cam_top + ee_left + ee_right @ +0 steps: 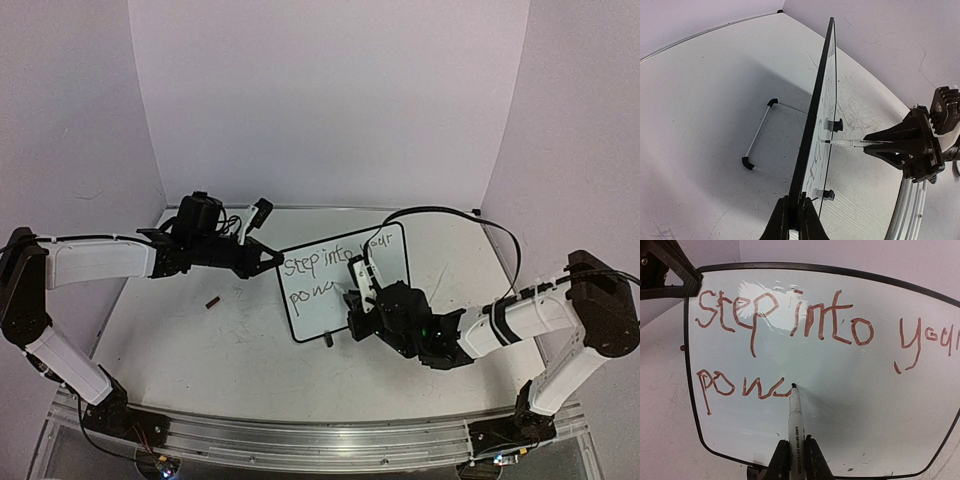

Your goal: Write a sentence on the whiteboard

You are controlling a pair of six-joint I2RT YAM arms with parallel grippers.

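Top external showed the white tabletop point(180, 340) carrying the whiteboard point(392, 280) near its middle, propped upright and leaning back on 2 small black feet point(328, 340), between the 2 arms. Seen edge-on from the left wrist, the whiteboard point(815, 115) was a thin flat panel with a wire stand point(761, 137) behind it, so it was probably light and stiff, with a glossy face that would slip under a grip. Its black frame looked the sound place to hold it. The left jaws were clamped there, closed on the frame at the top left corner, which should brace the panel against the push of writing. The right jaws were closed on the marker point(796, 420), a slim, smooth, rigid barrel gripped low down, its tip touching the whiteboard point(865, 405). The sentence point(805, 320) read "step into your" on line 1 and "pow" with a started stroke on line 2, so it appeared unfinished. A small dark red piece point(212, 301), perhaps a cap, lay on the tabletop left of the board, apart from it.
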